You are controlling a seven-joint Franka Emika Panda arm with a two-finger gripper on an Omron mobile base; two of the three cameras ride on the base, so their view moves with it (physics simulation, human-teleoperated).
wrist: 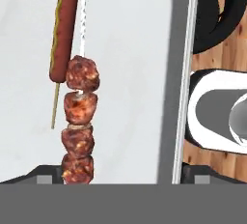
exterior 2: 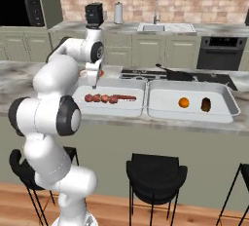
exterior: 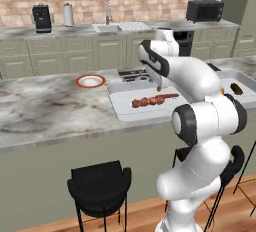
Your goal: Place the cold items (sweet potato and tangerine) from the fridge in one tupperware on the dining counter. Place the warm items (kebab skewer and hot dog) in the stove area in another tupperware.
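Both warm items lie in a white tupperware [exterior: 121, 110] on the dining counter: a kebab skewer [exterior: 146, 101] with several meat chunks and a hot dog [exterior: 168, 96] on a stick beside it. My gripper [exterior 2: 94, 84] hangs just above the left end of that tupperware [exterior 2: 112, 113], open and holding nothing. In the hand view the kebab skewer [wrist: 79, 121] and the hot dog [wrist: 62, 37] rest on the tupperware's floor [wrist: 125, 73] below the gripper [wrist: 120, 175]. A tangerine [exterior 2: 184, 102] and a sweet potato [exterior 2: 205, 104] sit in a second tupperware [exterior 2: 224, 98] to the right.
An orange-rimmed plate [exterior: 90, 81] lies on the counter left of the tupperwares. Behind them is a cooktop with a dark pan [exterior 2: 175, 75]. Black stools [exterior: 100, 186] [exterior 2: 155, 174] stand in front of the counter. The sink, coffee machine and toaster oven [exterior: 205, 10] line the back wall.
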